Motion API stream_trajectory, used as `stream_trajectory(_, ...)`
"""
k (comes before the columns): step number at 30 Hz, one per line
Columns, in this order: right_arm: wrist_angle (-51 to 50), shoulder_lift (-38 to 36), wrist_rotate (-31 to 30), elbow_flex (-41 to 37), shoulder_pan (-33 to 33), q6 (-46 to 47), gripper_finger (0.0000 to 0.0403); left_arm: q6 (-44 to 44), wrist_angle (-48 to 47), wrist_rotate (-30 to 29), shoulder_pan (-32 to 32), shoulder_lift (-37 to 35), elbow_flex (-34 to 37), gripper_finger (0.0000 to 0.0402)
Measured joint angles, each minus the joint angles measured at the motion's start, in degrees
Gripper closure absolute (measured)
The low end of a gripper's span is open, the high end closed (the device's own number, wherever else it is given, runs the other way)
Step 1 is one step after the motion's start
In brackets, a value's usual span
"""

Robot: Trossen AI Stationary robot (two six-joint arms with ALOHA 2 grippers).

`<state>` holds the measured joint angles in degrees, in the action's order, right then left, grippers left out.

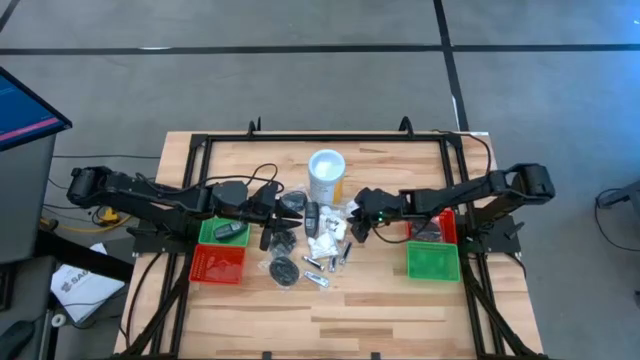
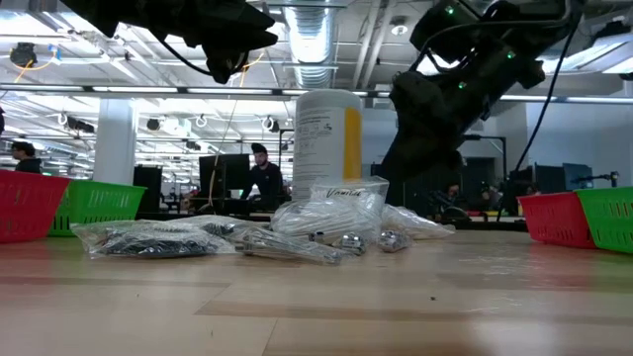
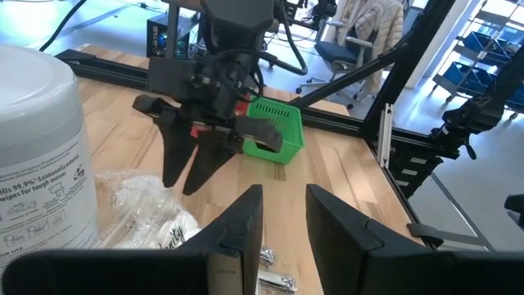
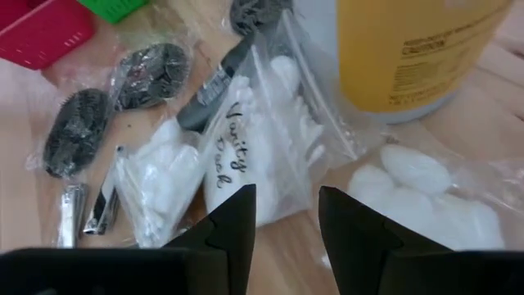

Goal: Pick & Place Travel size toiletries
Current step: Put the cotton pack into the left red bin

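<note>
Step in hand, by judgement: the approach before a pick. Right gripper [image 4: 282,217] poised low over the heap of travel size toiletries [image 1: 318,245] at table centre, just in front of the tall white canister [image 1: 326,174]. Fingers parted with a clear gap, nothing between them. Directly beneath: a clear packet [image 4: 246,156] of white cotton pieces with handwriting on it.

Left gripper [image 3: 282,221] hovering at the heap's left edge, 2 fingers narrowly apart, empty, pointed toward the other arm.

Next move, likely: straight down onto the packet, fingers closing on a fold of film and not the slack middle, then a carry to the green tray [image 1: 432,260] at right or the red tray [image 1: 218,266] at left; which 1, impossible to tell.

Look of the toiletries: small bagged items lying loose and overlapping, white cotton packets, dark round brushes [image 4: 78,131], a black oblong piece [image 4: 214,86], silvery nail clippers [image 4: 74,215]. Glossy, crinkled wrapping, probably slippery.
</note>
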<state>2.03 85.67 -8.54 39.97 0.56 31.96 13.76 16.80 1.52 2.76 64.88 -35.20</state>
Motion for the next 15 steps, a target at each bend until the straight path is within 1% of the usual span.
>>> stream_trajectory(4, 1.0, 2.0, 1.2, 0.0, 0.0, -0.5, 0.0278, 0.0, 0.0, 0.0, 0.0, 0.0, 0.0, 0.0314)
stream_trajectory(10, 8.3, 6.8, 2.8, 0.0, 0.0, -0.9, 0.0284, 0.0, 0.0, 0.0, 0.0, 0.0, 0.0, 0.0314)
stream_trajectory(13, 9.4, 7.4, 5.0, 0.0, 0.3, -1.0, 0.0296, 0.0, 0.0, 0.0, 0.0, 0.0, 0.0, 0.0314)
stream_trajectory(15, 9.3, 7.4, 6.3, 0.0, 0.7, -1.0, 0.0313, 0.0, 0.0, 0.0, 0.0, 0.0, 0.0, 0.0314)
